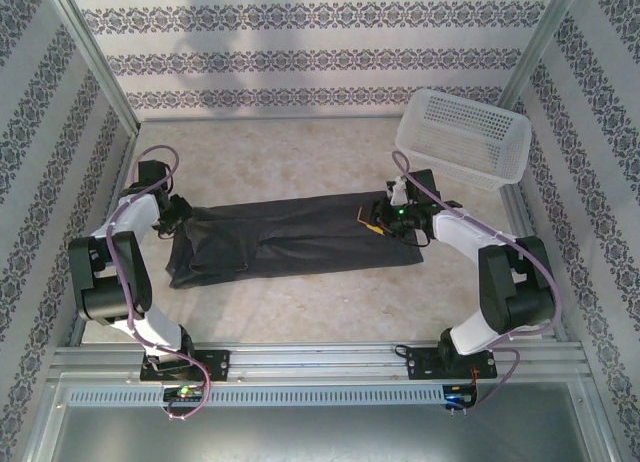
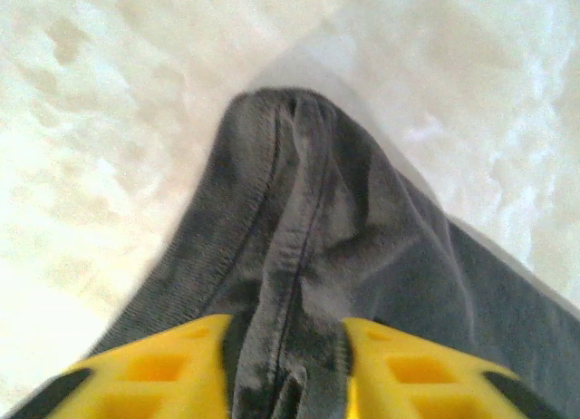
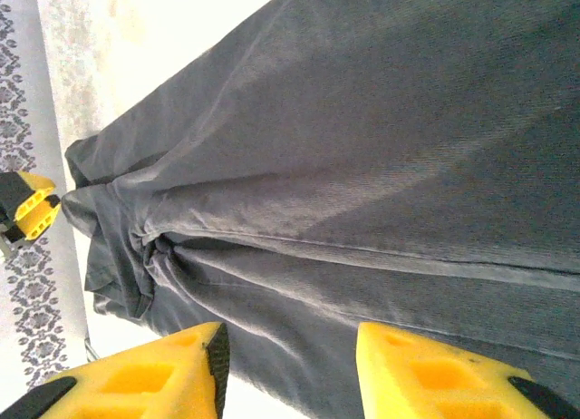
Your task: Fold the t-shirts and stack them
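Pale table (image 1: 300,147), dark charcoal t-shirt (image 1: 290,237) a long strip mid-table, long axis left to right, white mesh basket (image 1: 462,137) at far right corner, left gripper (image 2: 285,346) jaws apart astride its bunched left end, right gripper (image 3: 290,355) jaws apart over its right end

Bunched charcoal t-shirt (image 2: 313,242) fold between the left pincer's (image 2: 285,374) yellow fingers (image 2: 154,372)

Plain charcoal-black t-shirt (image 1: 300,237); white mesh basket (image 1: 465,142); mottled beige table (image 1: 300,152); walls (image 1: 300,42) white, grey damask bands
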You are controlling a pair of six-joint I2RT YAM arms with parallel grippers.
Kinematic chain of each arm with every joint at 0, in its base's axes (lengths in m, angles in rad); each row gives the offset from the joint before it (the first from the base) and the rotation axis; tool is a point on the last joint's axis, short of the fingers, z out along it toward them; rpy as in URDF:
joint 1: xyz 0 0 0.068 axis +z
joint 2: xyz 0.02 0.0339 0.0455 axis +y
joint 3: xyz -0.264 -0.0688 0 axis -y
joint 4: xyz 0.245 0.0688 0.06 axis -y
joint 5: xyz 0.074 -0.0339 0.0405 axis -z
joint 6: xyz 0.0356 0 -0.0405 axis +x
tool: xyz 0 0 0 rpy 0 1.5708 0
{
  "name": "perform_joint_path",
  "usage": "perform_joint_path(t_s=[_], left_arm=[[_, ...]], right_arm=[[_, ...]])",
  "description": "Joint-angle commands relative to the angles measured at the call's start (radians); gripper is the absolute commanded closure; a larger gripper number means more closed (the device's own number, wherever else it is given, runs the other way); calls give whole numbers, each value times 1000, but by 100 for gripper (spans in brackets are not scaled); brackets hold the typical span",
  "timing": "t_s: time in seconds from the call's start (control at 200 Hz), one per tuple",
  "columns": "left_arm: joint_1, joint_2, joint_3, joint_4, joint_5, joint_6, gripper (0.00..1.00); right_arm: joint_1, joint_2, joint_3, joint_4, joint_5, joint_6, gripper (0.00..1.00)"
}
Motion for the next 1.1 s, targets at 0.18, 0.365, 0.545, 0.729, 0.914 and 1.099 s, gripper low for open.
perform_joint_path(t_s=[0.18, 0.365, 0.545, 0.729, 0.914, 1.099], left_arm=[[-75, -220, -146, 28, -10, -266, 63], [-296, -214, -249, 116, 13, -530, 68], [-361, -69, -260, 229, 0, -696, 70], [-357, 60, -221, 251, -38, -742, 70], [-341, 241, -42, 339, -8, -635, 65], [-343, 486, 272, 400, 86, -538, 63]], right_arm=[[-66, -18, 8, -30, 163, 50, 69], [-73, 152, 170, -169, 288, 35, 78], [-65, 298, 310, -315, 378, 37, 78], [-45, 344, 338, -465, 459, 46, 75], [-41, 275, 239, -515, 473, 99, 75], [15, 209, 136, -604, 457, 140, 78]])
